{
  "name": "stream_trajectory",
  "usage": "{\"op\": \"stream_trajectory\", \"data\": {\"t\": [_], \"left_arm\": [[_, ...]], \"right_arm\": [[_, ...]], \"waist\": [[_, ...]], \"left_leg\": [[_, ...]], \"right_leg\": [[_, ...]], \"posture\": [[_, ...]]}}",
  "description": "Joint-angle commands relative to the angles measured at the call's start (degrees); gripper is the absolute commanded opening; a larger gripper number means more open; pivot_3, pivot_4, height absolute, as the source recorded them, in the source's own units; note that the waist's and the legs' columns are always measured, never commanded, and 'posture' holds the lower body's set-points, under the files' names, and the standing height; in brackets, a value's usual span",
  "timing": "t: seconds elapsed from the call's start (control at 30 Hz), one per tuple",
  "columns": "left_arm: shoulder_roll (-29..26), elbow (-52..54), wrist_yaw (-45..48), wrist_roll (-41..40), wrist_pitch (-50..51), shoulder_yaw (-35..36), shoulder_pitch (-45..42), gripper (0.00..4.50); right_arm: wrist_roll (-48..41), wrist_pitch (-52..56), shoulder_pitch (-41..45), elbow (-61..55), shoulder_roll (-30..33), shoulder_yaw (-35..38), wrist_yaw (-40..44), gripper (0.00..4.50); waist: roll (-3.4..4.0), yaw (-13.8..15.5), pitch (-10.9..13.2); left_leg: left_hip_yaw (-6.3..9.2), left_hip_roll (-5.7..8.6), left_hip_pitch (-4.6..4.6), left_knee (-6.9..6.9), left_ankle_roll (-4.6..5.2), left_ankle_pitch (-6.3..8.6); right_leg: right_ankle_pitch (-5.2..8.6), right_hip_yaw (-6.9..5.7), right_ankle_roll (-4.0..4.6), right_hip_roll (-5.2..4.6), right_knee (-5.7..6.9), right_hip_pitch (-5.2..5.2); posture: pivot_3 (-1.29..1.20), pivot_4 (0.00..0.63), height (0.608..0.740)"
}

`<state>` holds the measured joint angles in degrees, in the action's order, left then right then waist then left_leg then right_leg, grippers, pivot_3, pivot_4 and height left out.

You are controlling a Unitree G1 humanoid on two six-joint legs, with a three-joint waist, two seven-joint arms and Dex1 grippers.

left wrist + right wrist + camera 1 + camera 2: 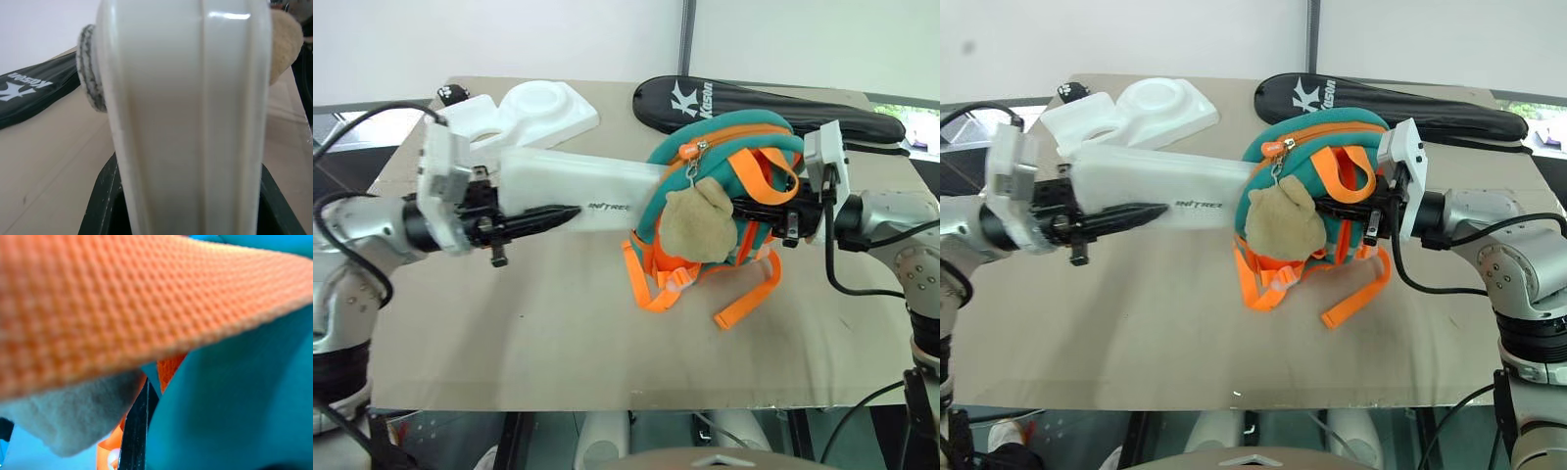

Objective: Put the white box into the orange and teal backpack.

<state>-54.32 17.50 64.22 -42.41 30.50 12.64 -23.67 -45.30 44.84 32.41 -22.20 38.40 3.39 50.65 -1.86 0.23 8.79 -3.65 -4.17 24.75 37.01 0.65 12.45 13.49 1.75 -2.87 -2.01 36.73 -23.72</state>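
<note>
White box going into the backpack, mid-air

The left gripper (pixel 543 219) has its fingers clamped around the white box (pixel 578 186), far end poked into the orange and teal backpack (pixel 724 157). The right gripper (pixel 1332 209) is pinched tight on the backpack, held up over the table (pixel 558 333) near its far edge.

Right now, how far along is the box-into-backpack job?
Done: the left gripper has the white box lifted, and the right gripper holds the orange and teal backpack up by its strap. In hand: the box's far end sits at the backpack's side. Left: box is still mostly outside and needs pushing in and releasing.
</note>
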Motion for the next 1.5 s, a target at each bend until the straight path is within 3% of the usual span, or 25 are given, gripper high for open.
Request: {"op": "stream_trajectory", "data": {"t": [0.03, 0.17, 0.3, 0.4, 0.53, 0.57, 0.7, 0.83, 1.0, 1.27, 1.37, 1.5], "left_arm": [[4.48, 1.41, -5.89, 4.95, 0.13, -7.43, -8.27, 1.14], [11.23, -2.01, -9.61, 13.03, 4.08, -19.69, -18.26, 1.14], [17.68, -10.18, -12.09, 23.38, -0.95, -27.83, -22.7, 1.14], [19.66, -13.87, -10.59, 23.88, -2.18, -27.88, -22.58, 2.47], [20.65, -14.29, -11.72, 15.45, 3.03, -16.98, -21.41, 4.32], [20.09, -13.77, -11.23, 11.8, 6.01, -13.74, -20.92, 4.41], [12.14, -12.35, -8.93, -10.32, 28.63, 2.53, -17.49, 4.41], [9.42, -11.14, -13.3, -29.16, 44.51, 10.59, -14.7, 4.41], [14.47, -7.81, -30.16, -45.21, 49.43, 7.57, -10.06, 4.41], [29.6, -6.25, -53.51, -50.7, 40.01, -1.81, -10.02, 4.41], [31.11, -6.82, -56.18, -52.17, 38.16, -2.27, -10.22, 3.57], [28.66, -6.4, -55.2, -54.57, 38.25, -2.12, -10.05, 1.59]], "right_arm": [[-1.72, -1.55, 0.7, -3.39, -0.88, 1.23, -0.07, 0.03], [-2.48, -1.19, 0.08, -5.47, -3.2, 0.16, -1.86, 0.03], [-2.03, -1.12, -1.61, -7.05, -5.28, -0.34, -4.57, 0.03], [0.08, -1.68, -2.34, -7.08, -6.07, -1.0, -6.74, 0.0], [2.82, -2.08, -2.67, -6.03, -6.67, -1.78, -9.41, 0.0], [3.57, -2.34, -2.77, -5.7, -6.74, -2.02, -9.79, 0.0], [5.86, -3.31, -3.01, -4.39, -7.28, -2.84, -10.87, 0.0], [6.98, -3.81, -2.59, -3.64, -8.21, -3.37, -11.76, 0.0], [7.97, -3.46, -1.33, -3.51, -9.1, -3.97, -13.02, 0.0], [7.76, -1.55, -0.84, -5.3, -9.55, -4.08, -15.01, 0.0], [7.4, -0.78, -1.18, -6.11, -9.69, -3.57, -16.19, 0.0], [6.66, 0.09, -1.59, -6.78, -9.75, -2.34, -17.98, 0.0]], "waist": [[0.0, 0.41, 0.0], [-0.02, 0.67, 0.01], [-0.01, 0.43, 0.01], [0.0, -0.05, 0.0], [0.01, -0.17, 0.0], [0.0, -0.39, 0.01], [-0.02, -1.82, 0.02], [-0.02, -1.07, 0.02], [-0.08, -0.49, 0.01], [-0.1, -0.47, 0.01], [-0.1, -0.53, 0.01], [-0.1, -0.54, 0.01]], "left_leg": [[0.01, 0.0, 0.02, 0.05, 0.0, 0.0], [0.08, 0.0, 0.09, 0.21, 0.01, 0.0], [0.09, 0.02, 0.07, 0.23, 0.01, 0.0], [0.1, -0.01, 0.0, 0.17, 0.01, 0.0], [0.12, -0.04, 0.02, 0.19, 0.01, 0.0], [0.11, -0.04, 0.02, 0.19, 0.01, 0.0], [0.1, -0.06, 0.02, 0.24, 0.02, 0.0], [0.27, -0.05, 0.02, 0.2, 0.01, 0.0], [0.27, 0.04, 0.02, 0.31, 0.01, 0.0], [0.36, 0.03, -0.06, 0.33, 0.01, -0.01], [0.34, 0.03, -0.04, 0.32, 0.01, -0.01], [0.35, 0.03, -0.04, 0.29, 0.01, -0.01]], "right_leg": [[-0.02, 0.0, -0.03, 0.03, 0.0, 0.0], [-0.07, 0.0, -0.13, 0.09, 0.02, 0.05], [-0.08, 0.05, -0.15, 0.11, 0.04, 0.06], [-0.07, 0.15, -0.13, 0.21, 0.07, 0.04], [-0.07, 0.13, -0.13, 0.22, 0.1, 0.01], [-0.07, 0.14, -0.13, 0.21, 0.1, 0.02], [-0.08, 0.14, -0.15, 0.17, 0.12, 0.01], [-0.05, -0.11, -0.16, 0.1, 0.16, 0.08], [-0.07, -0.14, -0.18, -0.04, 0.14, 0.18], [-0.08, -0.13, -0.13, 0.06, 0.23, 0.24], [-0.08, -0.12, -0.13, 0.06, 0.22, 0.23], [-0.08, -0.12, -0.13, 0.08, 0.22, 0.21]], "posture": [[0.0, 0.15, 0.74], [0.0, 0.15, 0.74], [0.0, 0.15, 0.74], [0.0, 0.15, 0.74], [0.0, 0.15, 0.74], [0.0, 0.15, 0.74], [0.0, 0.15, 0.74], [0.0, 0.15, 0.74], [0.0, 0.15, 0.74], [0.0, 0.15, 0.74], [0.0, 0.15, 0.74], [0.0, 0.15, 0.74]]}}
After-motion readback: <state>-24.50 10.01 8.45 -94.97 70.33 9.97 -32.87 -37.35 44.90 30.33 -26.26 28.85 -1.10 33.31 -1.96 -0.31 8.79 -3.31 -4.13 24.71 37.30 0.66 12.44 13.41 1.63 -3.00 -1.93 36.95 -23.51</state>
